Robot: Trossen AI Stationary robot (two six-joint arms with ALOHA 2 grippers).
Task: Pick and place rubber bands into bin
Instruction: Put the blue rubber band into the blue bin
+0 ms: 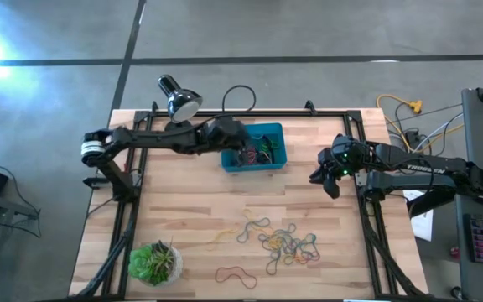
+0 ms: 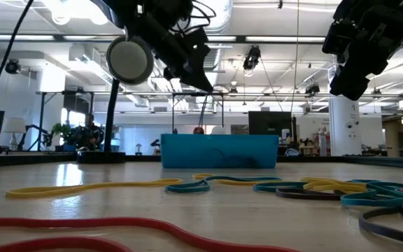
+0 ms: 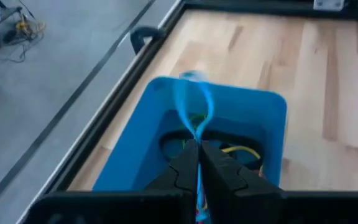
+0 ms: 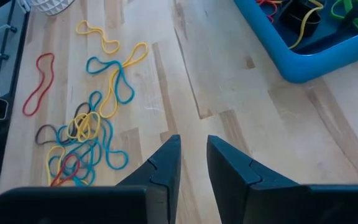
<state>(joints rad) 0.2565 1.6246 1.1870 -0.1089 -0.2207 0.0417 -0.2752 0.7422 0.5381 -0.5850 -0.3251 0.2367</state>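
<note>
The teal-blue bin (image 1: 268, 161) stands at the far middle of the table with several rubber bands (image 1: 257, 152) lying in it. My left gripper (image 3: 197, 148) hovers over the bin's left end (image 1: 235, 137), shut on a blue rubber band (image 3: 194, 102). Many loose rubber bands (image 1: 283, 242) in blue, yellow, red and dark colours lie flat on the wood nearer the front (image 4: 92, 130). My right gripper (image 4: 193, 152) hangs open above bare wood at the table's right (image 1: 329, 174), with nothing between its fingers. My left gripper pinches the blue rubber band between its two fingers, at their free ends (image 3: 197, 135). The fingers slant down from the table's left. A loop of the band (image 3: 191, 93) sticks out past the fingertips, lifted clear above the bin.
A desk lamp (image 1: 179, 97) stands at the far left, close behind my left arm. A small potted plant (image 1: 154, 262) sits at the near left corner. A single red band (image 1: 235, 273) lies near the front edge. A black frame (image 1: 367, 210) borders the tabletop.
</note>
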